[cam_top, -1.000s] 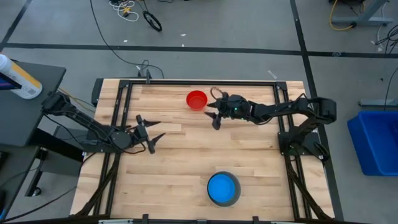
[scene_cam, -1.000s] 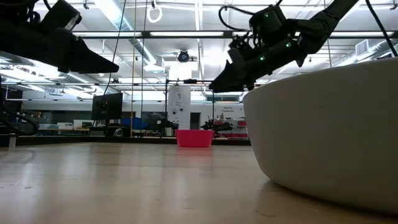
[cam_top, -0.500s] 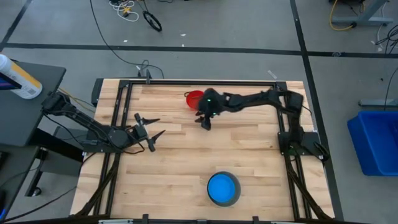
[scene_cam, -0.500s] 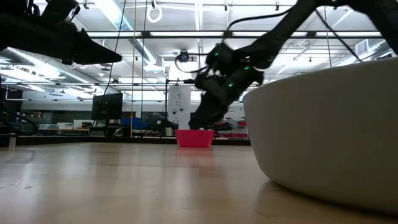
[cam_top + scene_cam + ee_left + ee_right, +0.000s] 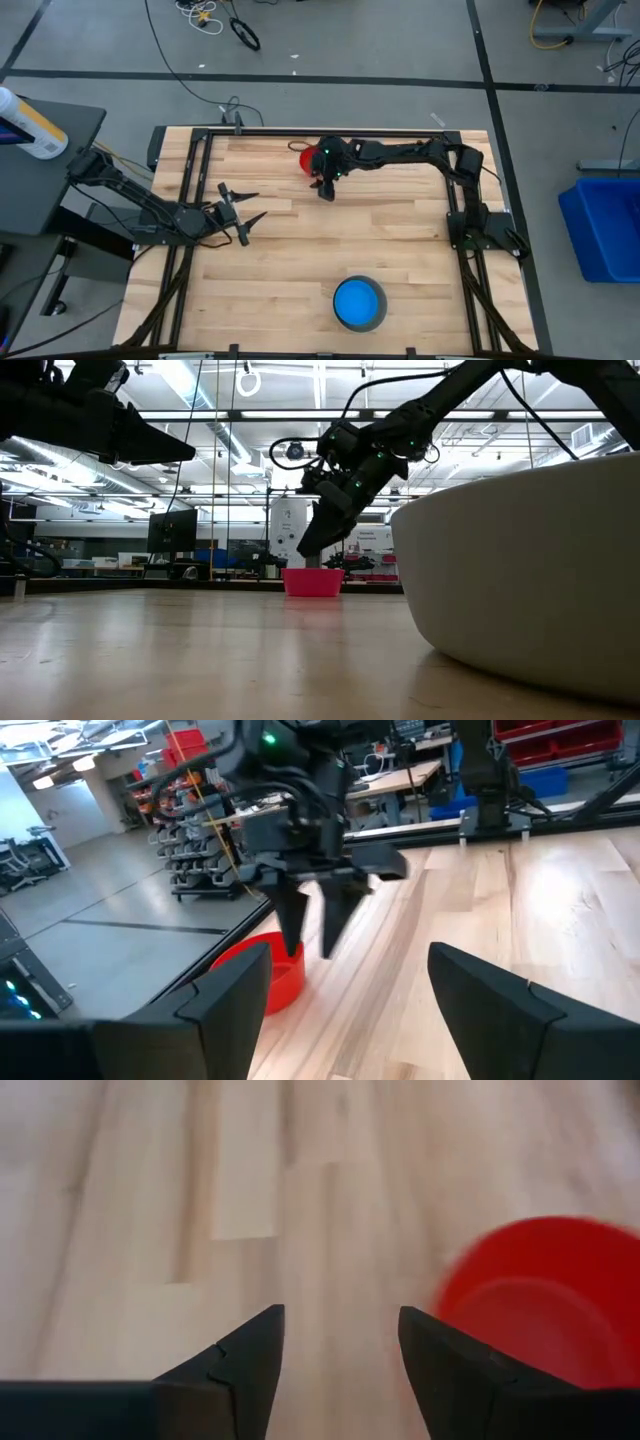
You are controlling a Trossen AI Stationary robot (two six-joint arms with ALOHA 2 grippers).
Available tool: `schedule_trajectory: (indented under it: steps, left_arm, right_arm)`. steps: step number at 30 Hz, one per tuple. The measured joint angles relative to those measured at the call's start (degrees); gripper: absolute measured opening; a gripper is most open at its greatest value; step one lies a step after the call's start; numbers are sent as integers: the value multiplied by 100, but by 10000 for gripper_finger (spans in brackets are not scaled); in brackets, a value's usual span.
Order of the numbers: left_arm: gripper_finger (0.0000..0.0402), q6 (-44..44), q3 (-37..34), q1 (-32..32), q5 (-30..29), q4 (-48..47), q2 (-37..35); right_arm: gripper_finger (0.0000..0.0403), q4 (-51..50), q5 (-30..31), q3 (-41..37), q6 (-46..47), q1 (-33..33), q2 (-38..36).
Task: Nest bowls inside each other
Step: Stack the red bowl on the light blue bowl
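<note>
A red bowl [image 5: 303,157] stands upright on its base on the wooden table [image 5: 400,240] near the far edge; it also shows in the low view [image 5: 313,581]. My right gripper [image 5: 325,190] hangs open just above the table beside the red bowl [image 5: 540,1295], tipped downward, with only bare wood between its fingers [image 5: 340,1340]. My left gripper [image 5: 252,207] waits open and level at the table's left, facing the red bowl [image 5: 268,982]. Near the front edge a pale grey bowl [image 5: 381,316] holds a light blue bowl [image 5: 357,300].
The grey bowl [image 5: 520,580] fills the right of the low view, close to the camera. A black metal frame [image 5: 190,200] runs round the table. Bare wood lies between the red bowl and the grey bowl.
My right gripper has swung toward the table's left edge, to the red bowl's side, tipping further downward and sinking toward the bowl's height. Its arm now stretches along the far edge. The bowls have stayed in place.
</note>
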Motion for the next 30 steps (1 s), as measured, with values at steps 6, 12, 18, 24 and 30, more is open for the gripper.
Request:
schedule_trajectory:
  steps: [6,12,18,24,30]
  left_arm:
    - [275,-11,0,0,-1,-2,0]
    - [270,-13,0,0,-8,-2,0]
    - [263,-13,0,0,-8,-2,0]
    - [261,-15,0,0,-5,16,0]
    - [261,-4,0,0,-8,35,0]
  right_arm:
    - [208,-385,-45,272,-18,-334,-6]
    - [206,-496,-598,272,104,-572,-6]
    - [206,-584,-759,268,150,-577,12]
    - [203,-557,-753,268,198,-561,316]
    - [204,-504,-775,261,196,-551,557]
